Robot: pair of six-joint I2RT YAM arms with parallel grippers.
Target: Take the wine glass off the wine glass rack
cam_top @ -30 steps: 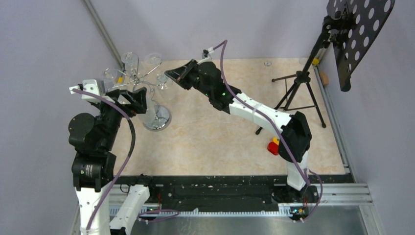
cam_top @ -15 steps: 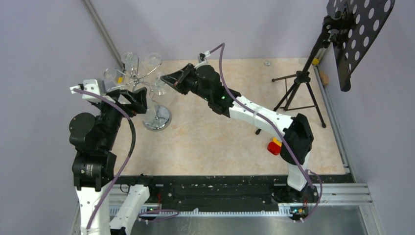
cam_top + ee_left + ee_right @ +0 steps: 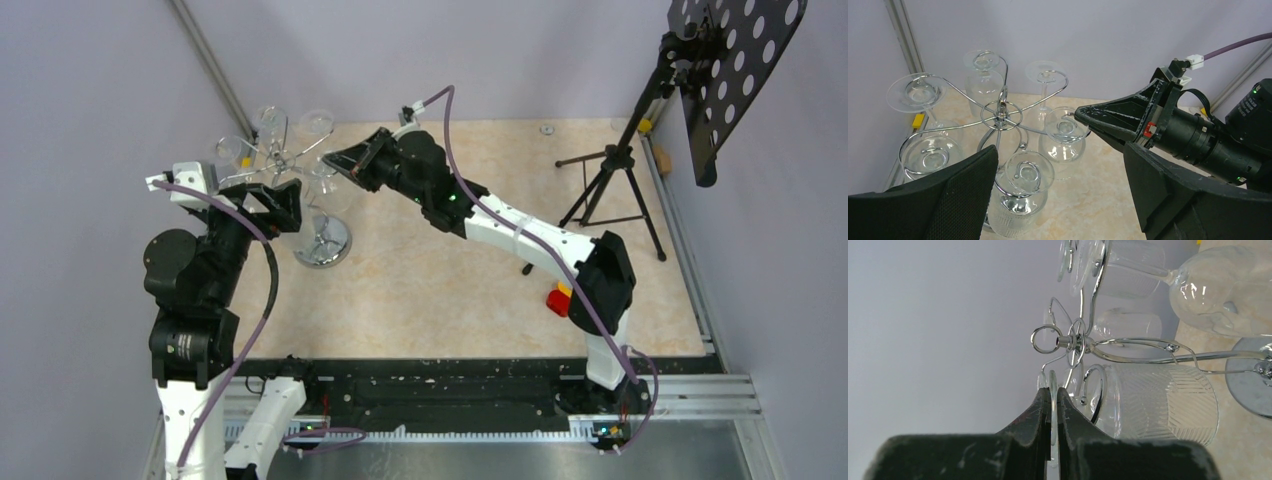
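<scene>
The chrome wine glass rack (image 3: 322, 240) stands at the far left with several glasses hanging upside down from its curled arms (image 3: 1000, 107). My right gripper (image 3: 328, 160) reaches in from the right and is shut on the thin round foot of the right-hand wine glass (image 3: 1065, 129). In the right wrist view the fingers (image 3: 1040, 407) pinch that foot (image 3: 1053, 382) edge-on, next to the rack's hub (image 3: 1075, 342). The glass still hangs in its loop. My left gripper (image 3: 275, 200) is open and empty just in front of the rack, its fingers (image 3: 968, 185) flanking the nearest glass (image 3: 1023, 190) without touching it.
A black tripod music stand (image 3: 610, 170) with a perforated desk (image 3: 735, 70) stands at the far right. A red object (image 3: 558, 298) lies by the right arm's base. Walls close in on the left and the back, and a metal rail (image 3: 690, 250) runs along the right edge.
My right gripper has moved a little left, still shut on the foot of the rack's right-hand glass. The left arm has barely moved.
</scene>
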